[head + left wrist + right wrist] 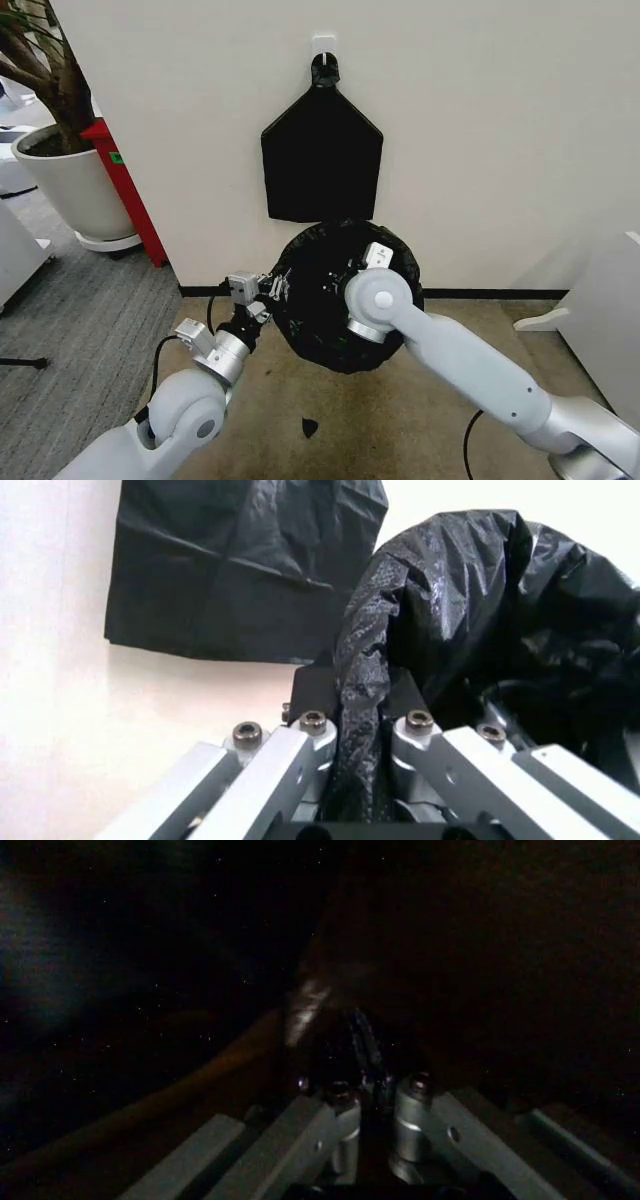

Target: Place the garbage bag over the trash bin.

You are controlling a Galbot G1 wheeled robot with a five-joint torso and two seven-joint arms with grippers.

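**Status: Both Grippers Clamped on Bag at Wall**

Behind the work stands a plain white wall with a dark baseboard, over beige floor in the lower half of the head view.

Left gripper (268, 290), lower centre-left of the head view: its fingers (300, 754) are closed on a twisted fold of the loose, crinkled, glossy black plastic garbage bag (340, 295), at the bag's left edge. In the left wrist view, the fold runs between the two metal fingers and the bag (500, 622) billows beyond them.

Right gripper (362, 268), centre of the head view: it reaches into the bag's dark interior. In the right wrist view its fingers (335, 1114) are drawn together on a thin strip of black film.

Bag position: centre of the head view, draped over the round rim of the trash bin, which stands on the floor close to the wall.

Flat, smooth, pentagon-shaped black bundle (321, 160): hung on the wall directly above the bag, knotted at its top.

Large white plant pot (70, 185): upper left of the frame, beside a red panel (125, 185).
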